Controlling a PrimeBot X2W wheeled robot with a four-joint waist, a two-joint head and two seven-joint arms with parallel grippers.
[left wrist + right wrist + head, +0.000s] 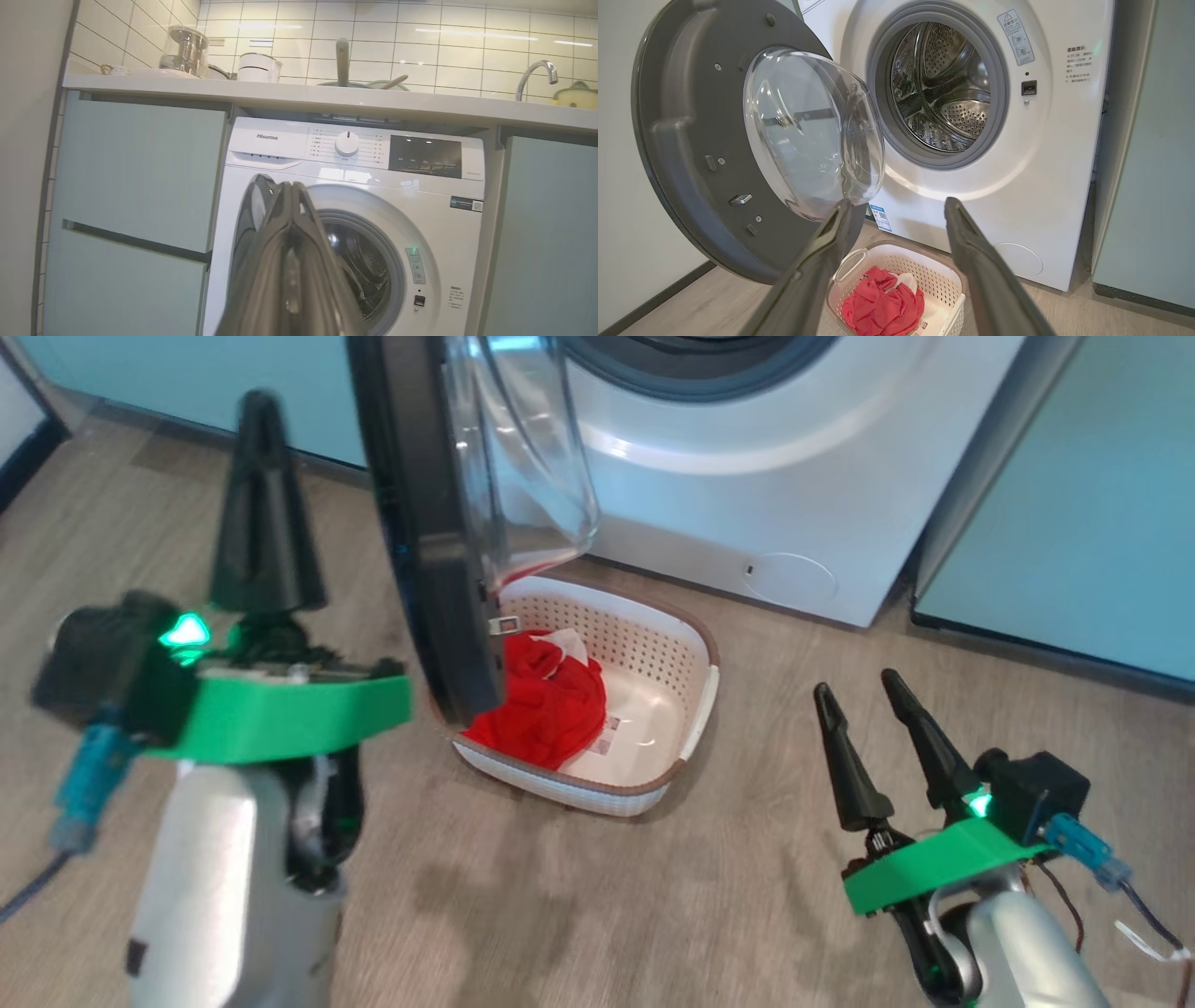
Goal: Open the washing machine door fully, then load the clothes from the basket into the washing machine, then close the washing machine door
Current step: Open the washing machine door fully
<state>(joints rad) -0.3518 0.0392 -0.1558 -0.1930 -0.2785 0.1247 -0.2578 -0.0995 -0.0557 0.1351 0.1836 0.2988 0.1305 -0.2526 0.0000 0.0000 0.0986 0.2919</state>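
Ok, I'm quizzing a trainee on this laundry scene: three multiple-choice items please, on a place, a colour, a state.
1. Where is the basket? A on the counter; B on the floor before the washing machine; C on a shelf.
2. The clothes are mostly: A blue; B green; C red.
3. The washing machine door is: A swung open; B latched shut; C lying flat.
Key: B, it sits on the floor by the door; C, red fabric lies in it; A, the drum stands exposed.
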